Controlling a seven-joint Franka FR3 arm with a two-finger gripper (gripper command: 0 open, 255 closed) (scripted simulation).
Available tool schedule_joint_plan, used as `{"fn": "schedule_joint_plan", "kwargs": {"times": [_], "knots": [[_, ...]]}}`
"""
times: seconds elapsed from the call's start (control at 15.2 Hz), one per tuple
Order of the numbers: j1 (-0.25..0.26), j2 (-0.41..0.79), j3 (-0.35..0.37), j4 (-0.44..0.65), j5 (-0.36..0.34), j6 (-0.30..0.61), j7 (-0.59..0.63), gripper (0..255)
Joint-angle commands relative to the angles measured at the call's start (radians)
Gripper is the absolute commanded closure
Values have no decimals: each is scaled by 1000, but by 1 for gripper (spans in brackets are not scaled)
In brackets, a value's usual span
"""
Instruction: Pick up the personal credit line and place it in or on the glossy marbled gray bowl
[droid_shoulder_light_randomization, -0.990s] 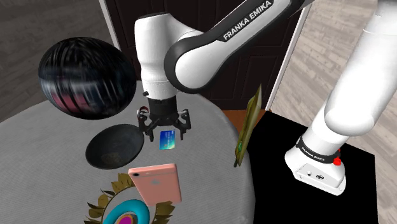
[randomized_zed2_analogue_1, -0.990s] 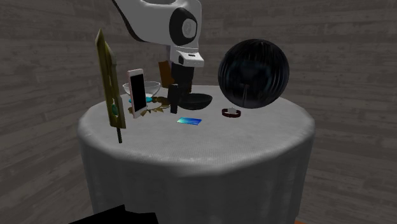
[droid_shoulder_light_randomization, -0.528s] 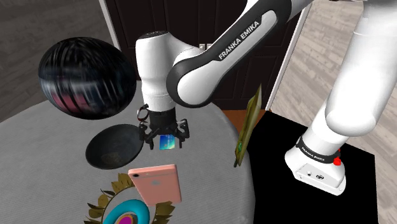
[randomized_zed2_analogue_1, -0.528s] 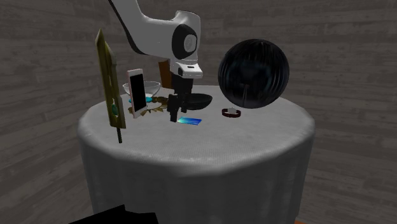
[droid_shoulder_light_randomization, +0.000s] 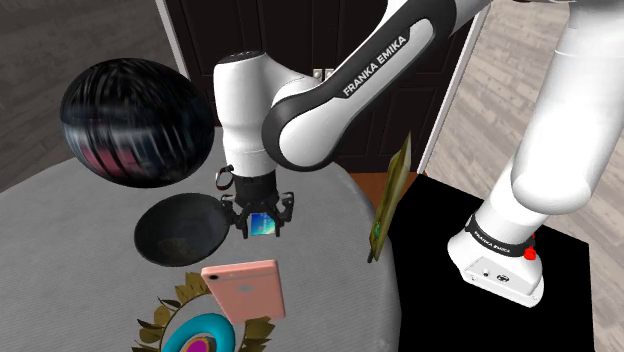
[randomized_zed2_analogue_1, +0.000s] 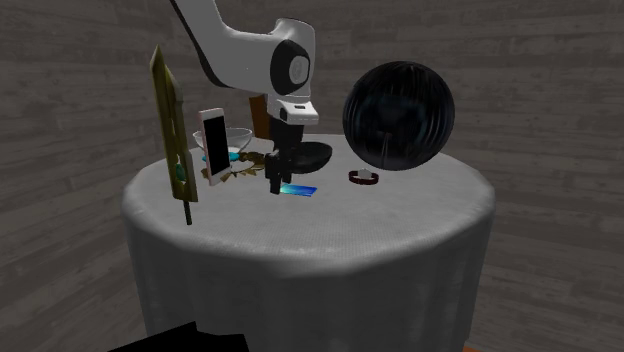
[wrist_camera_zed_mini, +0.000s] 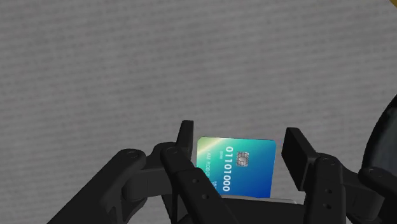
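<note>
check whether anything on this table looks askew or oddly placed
Yes: the pink phone stands upright on end, and the olive blade-like object stands on its tip near the table rim, rather than lying flat.

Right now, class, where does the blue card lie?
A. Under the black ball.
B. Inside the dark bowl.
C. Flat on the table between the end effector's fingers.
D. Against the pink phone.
C: the blue card lies flat on the table, with the end effector open astride it.

Shoulder camera looking down over table (droid_shoulder_light_randomization: 55, 215); second exterior facing back across same table; wrist camera looking closely down at credit card (wrist_camera_zed_mini: 238, 168).
</note>
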Motion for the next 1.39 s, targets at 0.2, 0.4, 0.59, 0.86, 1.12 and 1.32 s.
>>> {"fn": "schedule_joint_plan", "kwargs": {"times": [0.2,0.4,0.59,0.86,1.12,1.32], "knots": [[0,3,-1,0,-2,2,0,255],[0,4,-1,-1,-2,3,0,255],[-3,-9,3,4,8,-11,-5,255],[-14,-48,12,24,40,-62,-21,255],[-23,-83,18,48,68,-114,-36,255],[-28,-108,20,68,86,-153,-44,255]]}}
